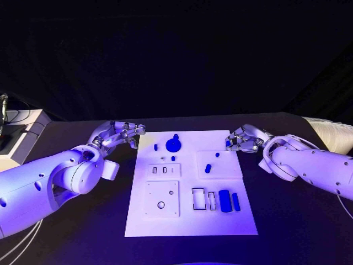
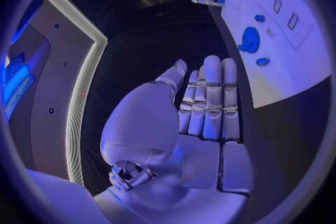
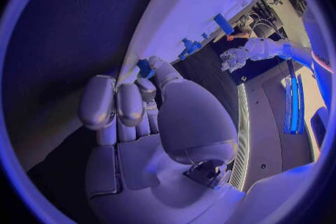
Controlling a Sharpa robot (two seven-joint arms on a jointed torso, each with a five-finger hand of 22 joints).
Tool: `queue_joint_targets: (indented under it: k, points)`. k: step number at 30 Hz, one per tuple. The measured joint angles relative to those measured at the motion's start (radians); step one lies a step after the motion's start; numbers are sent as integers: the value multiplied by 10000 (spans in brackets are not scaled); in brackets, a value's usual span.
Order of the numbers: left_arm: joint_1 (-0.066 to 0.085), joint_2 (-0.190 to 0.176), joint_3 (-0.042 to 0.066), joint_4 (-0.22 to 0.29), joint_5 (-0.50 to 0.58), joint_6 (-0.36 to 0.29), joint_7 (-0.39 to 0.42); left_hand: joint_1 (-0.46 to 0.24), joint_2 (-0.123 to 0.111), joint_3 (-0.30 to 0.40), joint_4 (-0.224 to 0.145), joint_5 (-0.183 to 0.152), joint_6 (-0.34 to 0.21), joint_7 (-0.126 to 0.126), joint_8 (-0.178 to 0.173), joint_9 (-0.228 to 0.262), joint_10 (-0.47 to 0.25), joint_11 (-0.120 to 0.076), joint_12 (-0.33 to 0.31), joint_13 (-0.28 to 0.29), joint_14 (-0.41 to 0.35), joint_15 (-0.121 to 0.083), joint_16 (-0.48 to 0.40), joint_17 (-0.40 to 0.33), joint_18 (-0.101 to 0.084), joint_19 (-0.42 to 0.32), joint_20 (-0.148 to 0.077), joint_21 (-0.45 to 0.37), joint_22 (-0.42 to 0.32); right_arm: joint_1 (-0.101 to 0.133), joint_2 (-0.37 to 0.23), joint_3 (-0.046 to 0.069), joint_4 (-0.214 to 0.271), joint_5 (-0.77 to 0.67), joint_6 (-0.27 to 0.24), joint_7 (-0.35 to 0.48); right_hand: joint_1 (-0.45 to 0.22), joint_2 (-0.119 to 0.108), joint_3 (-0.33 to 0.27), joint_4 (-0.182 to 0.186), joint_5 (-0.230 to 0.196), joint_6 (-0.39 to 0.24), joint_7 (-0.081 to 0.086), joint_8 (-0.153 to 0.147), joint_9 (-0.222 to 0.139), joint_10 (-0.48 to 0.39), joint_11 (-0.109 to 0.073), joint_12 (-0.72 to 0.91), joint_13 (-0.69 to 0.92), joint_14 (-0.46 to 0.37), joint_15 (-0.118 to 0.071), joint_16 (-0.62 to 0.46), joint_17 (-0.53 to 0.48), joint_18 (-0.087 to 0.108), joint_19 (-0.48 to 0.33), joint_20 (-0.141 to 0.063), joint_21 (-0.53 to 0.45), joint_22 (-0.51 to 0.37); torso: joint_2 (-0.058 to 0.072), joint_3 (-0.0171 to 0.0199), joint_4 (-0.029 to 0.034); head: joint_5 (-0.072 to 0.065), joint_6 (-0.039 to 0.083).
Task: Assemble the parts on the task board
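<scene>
We see bare black table (image 1: 304, 221) on both long sides of the white board (image 1: 191, 221), wide enough for an arm to pass along either edge. Our left hand (image 1: 119, 134) sits just off the board's far left corner and our right hand (image 1: 244, 138) at its far right corner, so those two corners are crowded. On the board, the round blue piece (image 1: 173, 144) stands near the far edge between the hands, and the upright blue blocks (image 1: 225, 199) cluster toward the near right. The near left stretch of the board lies flat and open from above.
</scene>
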Motion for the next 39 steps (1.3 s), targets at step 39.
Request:
queue_joint_targets:
  k: [39]
  points:
    - [0, -61, 0, 16, -2, -1, 1, 0, 0, 0, 1, 0, 0, 0, 0, 0, 0, 0, 0, 0, 0, 0, 0, 0, 1, 0, 0, 0, 1, 440, -73, 33, 720, 366, -791, 15, -104, 556, 256, 64, -340, 769, -620, 188, -10, 239, -367, 76, 207, 70, -182, 76, 144, 0, 20, -236, 223, -4, -7, -9, -7, 85, -27]
